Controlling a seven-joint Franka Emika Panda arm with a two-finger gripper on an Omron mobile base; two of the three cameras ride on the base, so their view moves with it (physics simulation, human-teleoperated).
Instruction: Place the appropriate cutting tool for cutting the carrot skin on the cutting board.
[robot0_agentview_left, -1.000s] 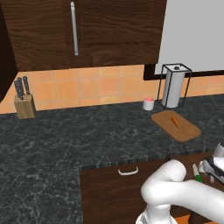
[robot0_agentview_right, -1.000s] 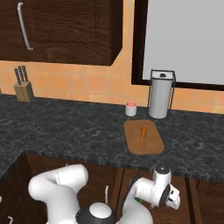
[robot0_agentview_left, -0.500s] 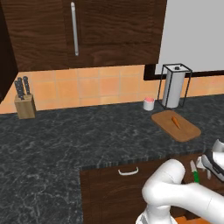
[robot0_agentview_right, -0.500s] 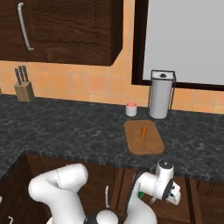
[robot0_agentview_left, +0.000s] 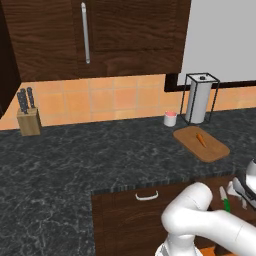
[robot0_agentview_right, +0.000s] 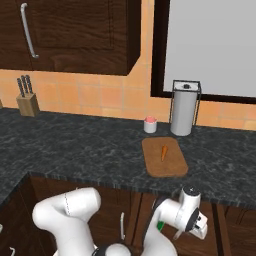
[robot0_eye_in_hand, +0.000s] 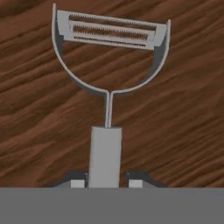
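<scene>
From the left base camera I see a kitchen with dark wood cabinets, an orange tiled backsplash and a dark speckled table (robot0_agentview_left: 100, 160) running under them. A knife block (robot0_agentview_left: 28, 120) stands far left against the tiles; a paper towel holder (robot0_agentview_left: 200, 99) and a small white cup (robot0_agentview_left: 170, 119) stand to the right. Just in front of the holder lies the cutting board (robot0_agentview_left: 201, 144), with the carrot (robot0_agentview_left: 200, 139) lying on it. My end effector (robot0_agentview_left: 239, 192) sits low at the right edge, below the table's front lip, and a knife (robot0_agentview_left: 225, 199) shows beside it with its green handle.

From the right base camera, the board (robot0_agentview_right: 164, 157) lies flat on the table with the carrot (robot0_agentview_right: 163, 152) near its middle, long axis running roughly toward the backsplash. The end effector (robot0_agentview_right: 192, 223) hangs in front of the cabinet fronts, lower than the table. A sliver of green (robot0_agentview_right: 160, 226) shows at the arm there.

In the hand camera, the 2 fingertips (robot0_eye_in_hand: 77, 182) are open on either side of the peeler's handle (robot0_eye_in_hand: 105, 155), its Y-shaped head and blade pointing straight away from the hand over dark wood grain.

As I judge it, the board lies up and forward of the end effector, so I need a lift over the table edge, then a reach forward.
</scene>
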